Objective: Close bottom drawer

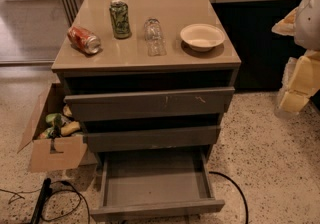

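The bottom drawer (pixel 157 209) of the grey-brown cabinet (pixel 220 63) stands pulled far out toward me. Its shallow inside (pixel 155 178) shows nothing in it, and its flat front is at the bottom edge of the view. Above it are the mid-sized drawer front (pixel 150 138) and the widest front with pale scratches (pixel 150 103), both out a little. My gripper (pixel 299 80), pale yellow and white, hangs at the right edge of the view. It is higher than the cabinet top, well to the right of the cabinet, and touches nothing.
On the cabinet top lie a red can on its side (pixel 84 39), an upright green can (pixel 120 19), a standing clear glass and a white bowl (pixel 202 36). An open cardboard box (pixel 52 155) with items stands left. Black cables (pixel 235 188) run on the speckled floor.
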Controlling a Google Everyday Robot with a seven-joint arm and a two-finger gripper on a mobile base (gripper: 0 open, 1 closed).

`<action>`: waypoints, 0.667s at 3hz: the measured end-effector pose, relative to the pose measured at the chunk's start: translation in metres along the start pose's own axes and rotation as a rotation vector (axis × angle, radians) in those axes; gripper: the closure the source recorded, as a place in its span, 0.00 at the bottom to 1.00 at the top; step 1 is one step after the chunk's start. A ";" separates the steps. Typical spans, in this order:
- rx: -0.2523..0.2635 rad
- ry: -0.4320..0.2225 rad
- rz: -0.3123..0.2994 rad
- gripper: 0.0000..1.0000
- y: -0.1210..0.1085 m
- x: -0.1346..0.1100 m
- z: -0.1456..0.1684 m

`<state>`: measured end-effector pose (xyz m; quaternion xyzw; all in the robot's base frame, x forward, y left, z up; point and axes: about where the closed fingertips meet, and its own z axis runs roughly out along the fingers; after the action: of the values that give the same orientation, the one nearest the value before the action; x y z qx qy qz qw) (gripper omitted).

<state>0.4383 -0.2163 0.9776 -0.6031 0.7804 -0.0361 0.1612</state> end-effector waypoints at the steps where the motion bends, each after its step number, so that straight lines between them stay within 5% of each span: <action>1: 0.000 0.000 0.000 0.00 0.000 0.000 0.000; 2: -0.007 -0.013 -0.002 0.00 0.007 0.001 0.003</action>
<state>0.4321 -0.2145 0.9728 -0.6048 0.7788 -0.0296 0.1639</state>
